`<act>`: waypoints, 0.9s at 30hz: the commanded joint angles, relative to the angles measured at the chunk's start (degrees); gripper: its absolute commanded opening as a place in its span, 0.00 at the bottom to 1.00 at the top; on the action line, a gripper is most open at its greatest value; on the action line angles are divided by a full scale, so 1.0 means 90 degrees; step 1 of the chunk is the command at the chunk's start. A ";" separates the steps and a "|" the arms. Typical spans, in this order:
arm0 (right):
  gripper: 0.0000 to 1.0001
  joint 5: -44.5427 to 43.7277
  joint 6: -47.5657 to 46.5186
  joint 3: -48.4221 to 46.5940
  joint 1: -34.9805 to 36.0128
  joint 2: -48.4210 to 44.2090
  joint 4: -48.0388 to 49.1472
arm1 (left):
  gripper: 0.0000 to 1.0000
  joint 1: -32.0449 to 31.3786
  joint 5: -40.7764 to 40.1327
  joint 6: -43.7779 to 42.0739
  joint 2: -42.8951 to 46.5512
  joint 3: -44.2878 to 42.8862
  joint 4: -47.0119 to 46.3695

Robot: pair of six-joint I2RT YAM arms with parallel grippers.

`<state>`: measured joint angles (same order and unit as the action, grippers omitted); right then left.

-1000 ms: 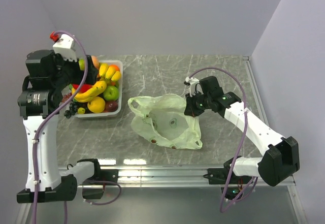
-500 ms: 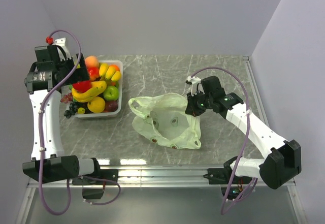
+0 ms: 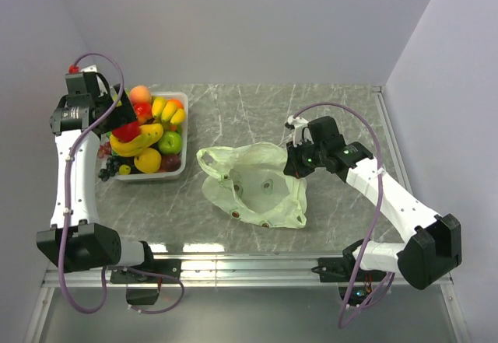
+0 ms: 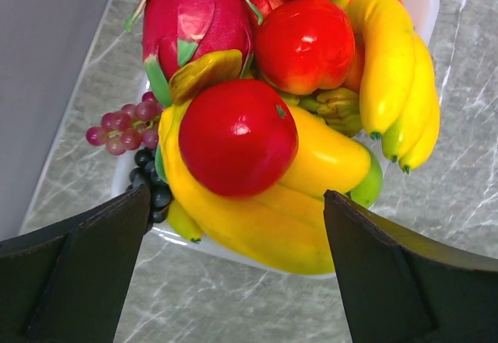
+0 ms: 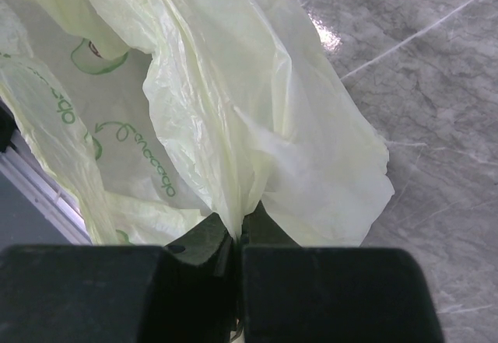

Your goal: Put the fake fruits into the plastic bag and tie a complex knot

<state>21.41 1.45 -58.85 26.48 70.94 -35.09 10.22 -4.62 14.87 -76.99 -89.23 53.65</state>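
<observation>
The fake fruits are piled in a clear tray at the back left. The left wrist view shows a red apple, a pink dragonfruit, yellow bananas and grapes. My left gripper hangs open and empty just above the pile, its jaws wide either side of the red apple. The pale-green plastic bag lies open-mouthed mid-table. My right gripper is shut on the bag's right rim, pinching a fold. No knot is in view.
Dark grapes hang over the tray's near-left edge onto the grey marble table. Walls stand close on the left, back and right. A metal rail runs along the table's near edge.
My left gripper has come down over the left side of the fruit pile. My right gripper has stayed shut on the bag, barely moving.
</observation>
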 commanded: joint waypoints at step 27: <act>0.00 -0.0064 -0.0035 0.0094 0.0017 0.0155 0.0335 | 0.93 -0.0003 -0.0180 0.0994 -0.0782 0.0227 -0.0687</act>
<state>20.86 1.43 -58.06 26.48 72.49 -33.98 10.26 -6.76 22.46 -84.60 -85.76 49.89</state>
